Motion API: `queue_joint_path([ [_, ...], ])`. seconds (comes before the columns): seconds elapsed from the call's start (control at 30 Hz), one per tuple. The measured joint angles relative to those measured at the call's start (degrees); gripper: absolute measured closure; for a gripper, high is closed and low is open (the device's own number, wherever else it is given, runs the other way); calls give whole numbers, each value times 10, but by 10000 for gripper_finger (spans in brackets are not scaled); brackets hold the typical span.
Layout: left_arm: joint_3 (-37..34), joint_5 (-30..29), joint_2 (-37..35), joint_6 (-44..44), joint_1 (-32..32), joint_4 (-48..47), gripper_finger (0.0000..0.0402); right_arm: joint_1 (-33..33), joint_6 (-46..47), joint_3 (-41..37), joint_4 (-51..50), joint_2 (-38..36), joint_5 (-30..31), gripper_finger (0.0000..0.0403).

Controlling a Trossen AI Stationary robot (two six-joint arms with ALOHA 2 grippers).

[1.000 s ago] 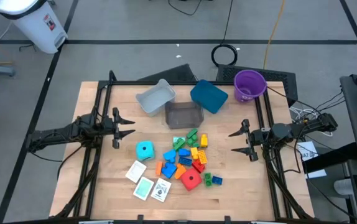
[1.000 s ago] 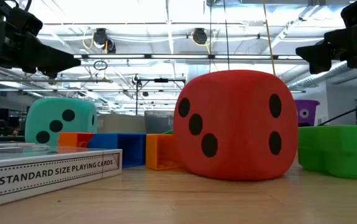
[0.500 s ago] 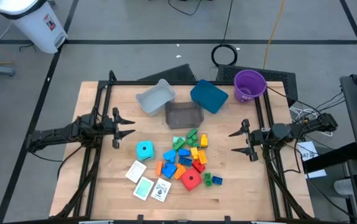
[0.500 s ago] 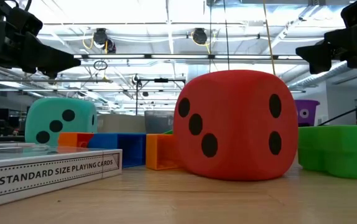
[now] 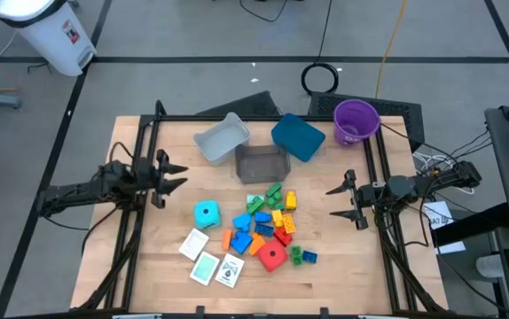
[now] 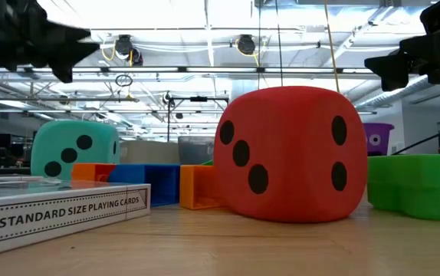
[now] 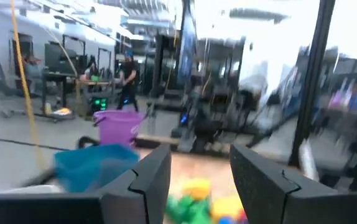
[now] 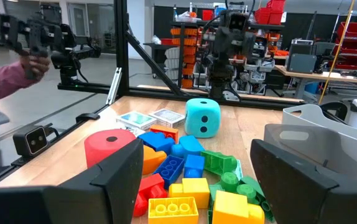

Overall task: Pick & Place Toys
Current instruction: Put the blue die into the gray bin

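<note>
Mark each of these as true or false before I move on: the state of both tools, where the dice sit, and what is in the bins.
1. The left tool holds a brick. False: it is open and empty, above bare table.
2. The right tool is open, right of the brick pile. True.
3. The cyan die lies inside the grey bin. False: it sits on the table, left of the pile.
4. The red die sits at the pile's near edge. True.
5. The purple cup stands at the table's far right corner. True.
</note>
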Motion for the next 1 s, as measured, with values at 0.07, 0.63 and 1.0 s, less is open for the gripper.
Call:
queue_joint_path([
  [0.07, 0, -1, 0, -71, 0, 10, 229, 0, 0, 0, 0, 0, 0, 135],
  [0.63, 0, -39, 6, -248, 1, 5, 228, 0, 0, 0, 0, 0, 0, 136],
  [1.0, 0, -42, 157, -306, -16, 74, 132, 0, 0, 0, 0, 0, 0, 136],
])
